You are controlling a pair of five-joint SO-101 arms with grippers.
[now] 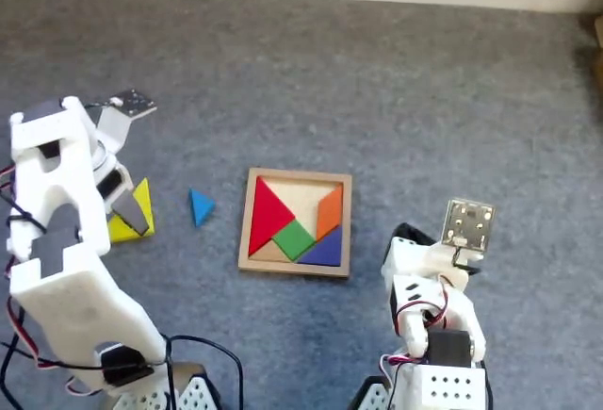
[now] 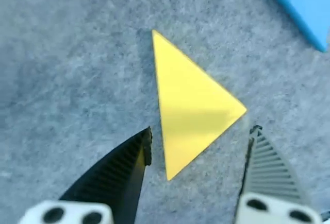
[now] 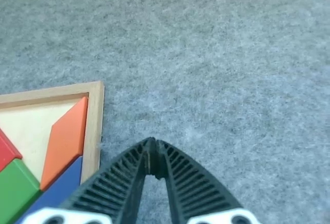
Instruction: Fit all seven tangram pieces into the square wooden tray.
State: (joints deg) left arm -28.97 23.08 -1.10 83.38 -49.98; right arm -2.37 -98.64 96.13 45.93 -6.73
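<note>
The square wooden tray (image 1: 251,225) lies mid-table and holds a red triangle (image 1: 269,210), an orange parallelogram (image 1: 329,211), a green square (image 1: 295,238) and a dark blue triangle (image 1: 325,251). A yellow triangle (image 2: 191,105) lies flat on the grey carpet left of the tray, also seen under the left arm as the yellow triangle (image 1: 139,205). My left gripper (image 2: 198,144) is open, one finger on each side of its lower corner. A small blue triangle (image 1: 200,206) lies between it and the tray. My right gripper (image 3: 153,157) is shut and empty, on the carpet right of the tray (image 3: 95,126).
Grey carpet covers the table. The left arm's white body (image 1: 66,240) stands over the left side. The right arm's base (image 1: 433,325) sits at the front right. Open carpet lies behind and to the right of the tray.
</note>
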